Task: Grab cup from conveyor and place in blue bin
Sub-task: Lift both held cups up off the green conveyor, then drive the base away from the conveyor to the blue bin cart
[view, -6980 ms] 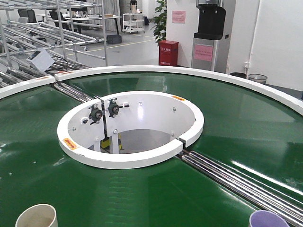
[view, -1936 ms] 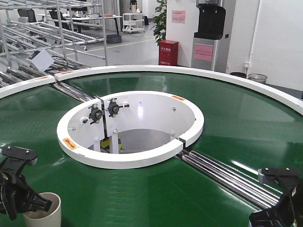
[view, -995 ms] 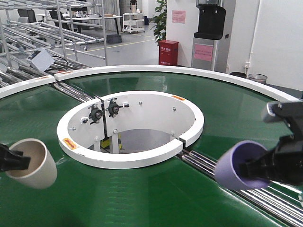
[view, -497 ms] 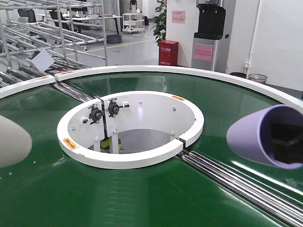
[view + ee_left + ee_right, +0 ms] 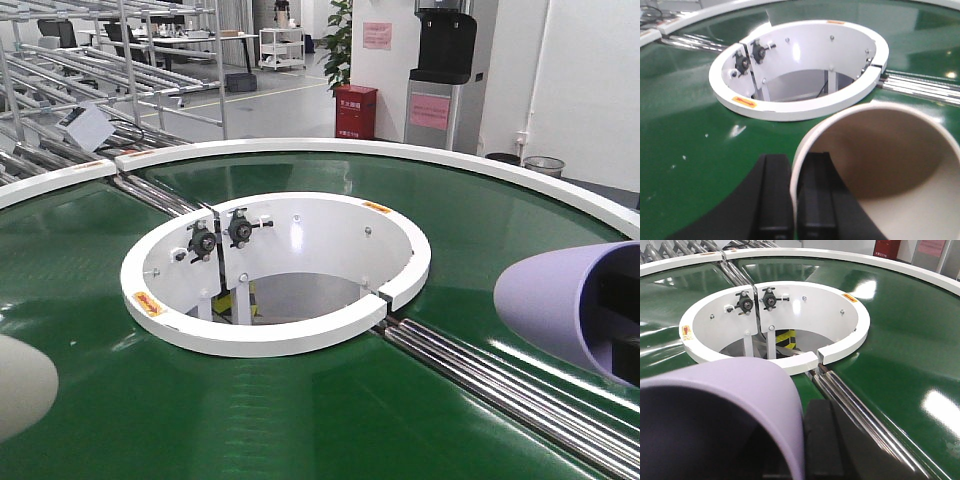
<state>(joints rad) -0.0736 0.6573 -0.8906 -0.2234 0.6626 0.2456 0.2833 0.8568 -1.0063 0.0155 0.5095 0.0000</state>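
Item 1. Conveyor [image 5: 330, 400]: dark green ring belt with a white outer rim. Its white central well [image 5: 300, 335] is the reference landmark. Steel roller strips [image 5: 480, 375] run from the well's near-right gap out toward the right edge.

Item 2. Cream cup [image 5: 880, 165]: on the near-left side of the well, tipped, with its mouth open to the wrist camera. It is held by the left gripper [image 5: 795, 162]. The jaws are clamped on the rim, one black finger [image 5: 775, 200] outside the wall and the other inside.

Item 3. Lavender cup [image 5: 735, 385]: on the near-right side of the well, over the roller strips and lying on its side. It is held by the right gripper [image 5: 807, 420]. One black finger [image 5: 822, 440] presses the outer wall. In the front view a dark block sits inside the mouth, so the jaws are closed on the wall.

Item 4. Beyond the well: a red cabinet [image 5: 356, 111], a black dispenser [image 5: 445, 45] and tube racks [image 5: 90, 60].
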